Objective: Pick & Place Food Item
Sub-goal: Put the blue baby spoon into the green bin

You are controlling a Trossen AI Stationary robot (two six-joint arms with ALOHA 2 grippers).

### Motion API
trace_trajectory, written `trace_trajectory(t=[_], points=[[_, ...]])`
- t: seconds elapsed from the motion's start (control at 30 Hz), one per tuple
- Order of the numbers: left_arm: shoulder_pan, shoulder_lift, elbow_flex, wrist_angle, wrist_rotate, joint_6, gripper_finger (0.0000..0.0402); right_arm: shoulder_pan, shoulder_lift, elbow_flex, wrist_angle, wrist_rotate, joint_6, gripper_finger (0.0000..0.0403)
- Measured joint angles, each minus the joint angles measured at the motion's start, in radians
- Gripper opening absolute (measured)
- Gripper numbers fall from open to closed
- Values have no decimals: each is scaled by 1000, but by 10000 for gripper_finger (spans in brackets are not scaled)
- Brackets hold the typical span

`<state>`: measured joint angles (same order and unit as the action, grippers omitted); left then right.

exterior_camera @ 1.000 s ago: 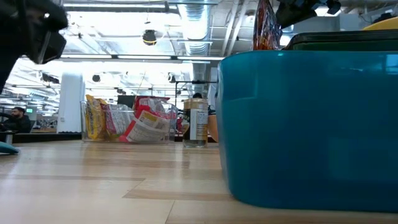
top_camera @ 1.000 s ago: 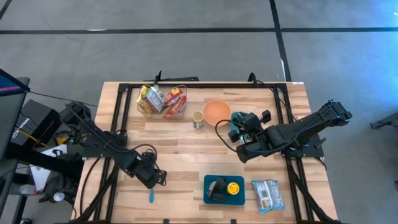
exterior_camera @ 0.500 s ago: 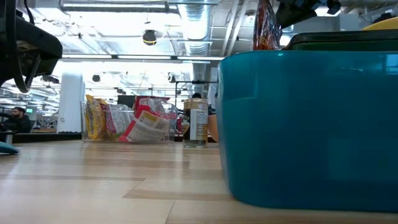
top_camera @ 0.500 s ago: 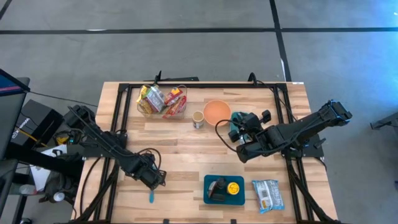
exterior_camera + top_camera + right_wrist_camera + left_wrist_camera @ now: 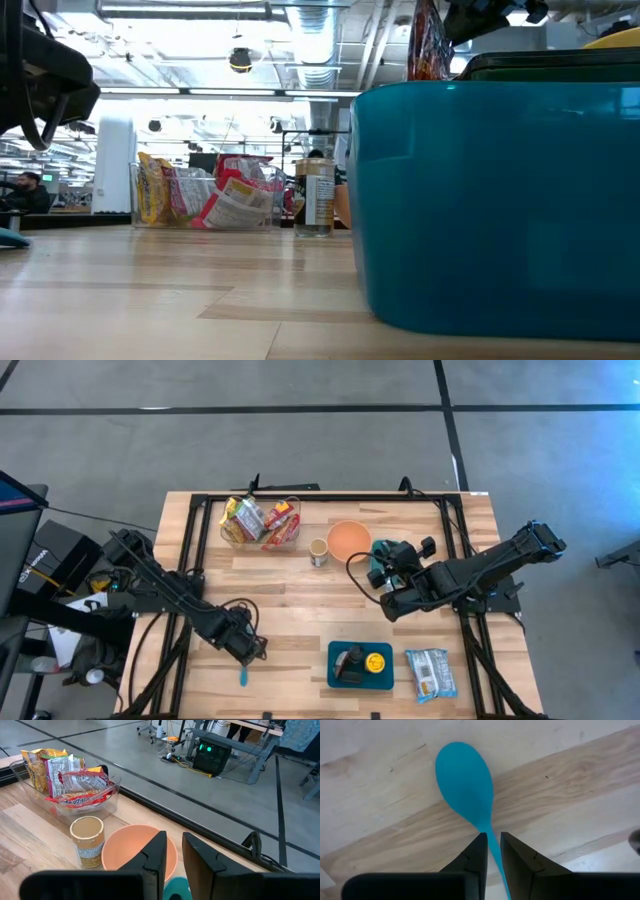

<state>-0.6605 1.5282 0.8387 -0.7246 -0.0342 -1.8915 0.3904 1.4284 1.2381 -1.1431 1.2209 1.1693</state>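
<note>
Wooden tabletop (image 5: pixel 290 600) is seen under both arms. Since a second ago, the left gripper (image 5: pixel 491 851) has been lowered and narrowed around the handle of a blue spoon (image 5: pixel 466 785) lying flat near the front left edge; its fingers are nearly closed on the handle. The right gripper (image 5: pixel 172 851) is held unmoved mid-table, fingers close together, nothing between them. Snack packets (image 5: pixel 262 518) are kept in a clear bin (image 5: pixel 294 536). A teal tray (image 5: pixel 336 678) holds a yellow item (image 5: pixel 376 662). An orange bowl (image 5: pixel 348 539) is seen beside a small cup (image 5: pixel 318 552).
</note>
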Motion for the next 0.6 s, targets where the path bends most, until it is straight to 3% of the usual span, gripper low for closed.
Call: trace_trajectory(t=[0.27,0.6], points=[[10,-1,0,44,42,-18,52,0,0,0,0,0,0,55],[12,-1,0,21,58,-64,117,0,0,0,0,0,0,55]])
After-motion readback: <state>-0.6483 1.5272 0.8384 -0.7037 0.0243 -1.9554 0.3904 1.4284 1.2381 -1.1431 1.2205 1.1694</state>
